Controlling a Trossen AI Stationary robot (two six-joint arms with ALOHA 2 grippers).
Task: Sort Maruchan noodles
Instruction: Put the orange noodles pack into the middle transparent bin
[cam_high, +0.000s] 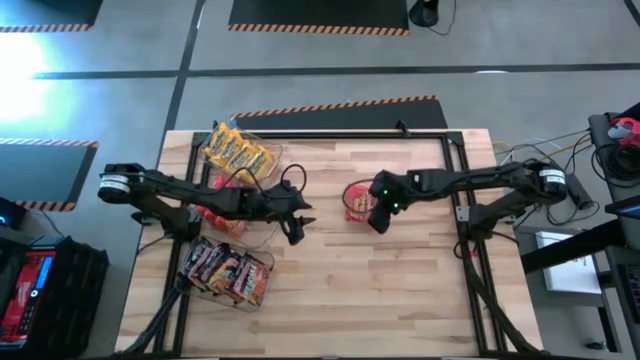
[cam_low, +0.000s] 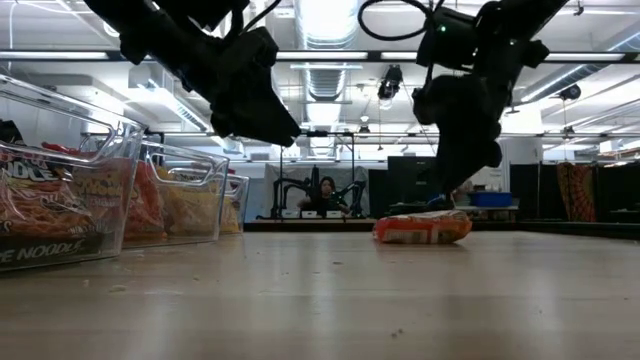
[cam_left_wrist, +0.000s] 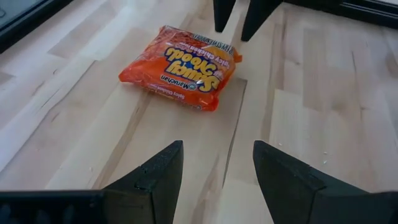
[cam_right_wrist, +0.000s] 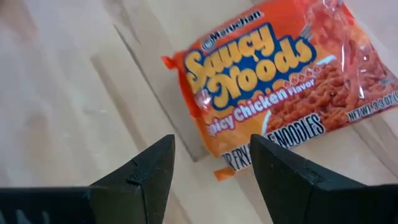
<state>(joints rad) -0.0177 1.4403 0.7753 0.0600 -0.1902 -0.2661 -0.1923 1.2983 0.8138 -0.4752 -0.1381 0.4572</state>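
The right gripper (cam_high: 378, 208) hides part of the orange noodle packet (cam_high: 356, 199), and the left arm covers the middle bin (cam_high: 218, 213).

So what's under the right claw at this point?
An orange noodle packet lies flat on the bare table just below the open right claw, untouched. Its near edge is hidden behind the fingers.

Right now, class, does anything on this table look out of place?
Yes: one orange noodle packet lies loose on the bare wood, away from the clear bins holding the other packets. The open right pincer hangs above it; the left pincer is open.
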